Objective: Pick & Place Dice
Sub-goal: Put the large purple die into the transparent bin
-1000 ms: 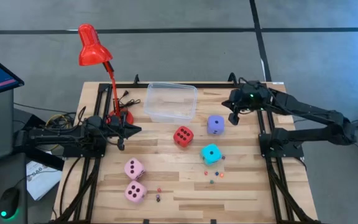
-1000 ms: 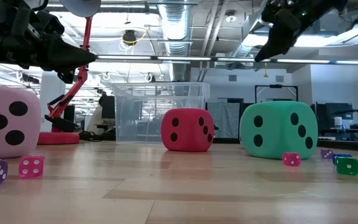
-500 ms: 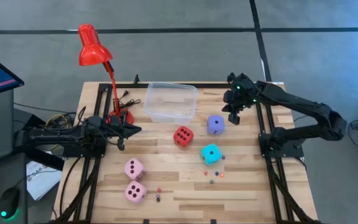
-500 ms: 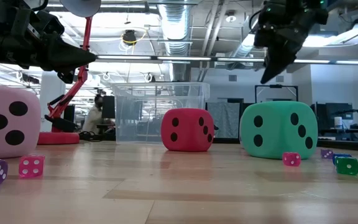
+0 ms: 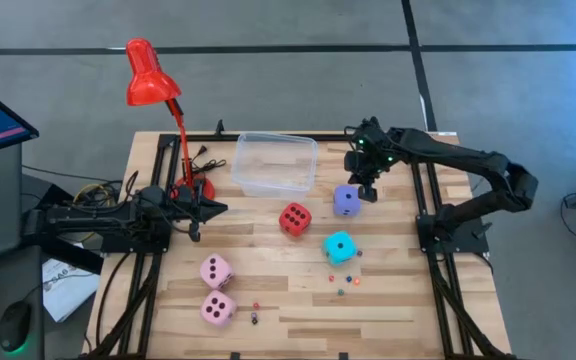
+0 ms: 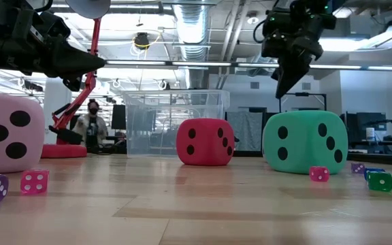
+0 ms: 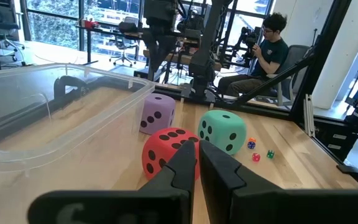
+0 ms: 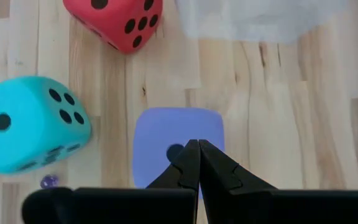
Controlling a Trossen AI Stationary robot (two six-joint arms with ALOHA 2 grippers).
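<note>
Dice lie spread over the wooden worktop (image 5: 298, 305), and the clear plastic bin (image 5: 274, 165) serves as landmark. Just beside the bin's right front corner sits the lavender die (image 5: 347, 200); the red die (image 5: 294, 219) lies in front of the bin, the cyan die (image 5: 340, 247) farther forward and to the right of it. Two pink dice (image 5: 216, 271) rest well apart from the bin, toward the front left, with tiny coloured dice (image 6: 34, 181) scattered near the front edge. Right hand (image 5: 365, 184), fingers pressed together and empty, hangs directly above the lavender die. Left hand (image 5: 206, 209), fingers also together and holding nothing, waits left of the bin by the red lamp (image 5: 152, 75). Beyond the worktop a person (image 7: 271, 48) sits
</note>
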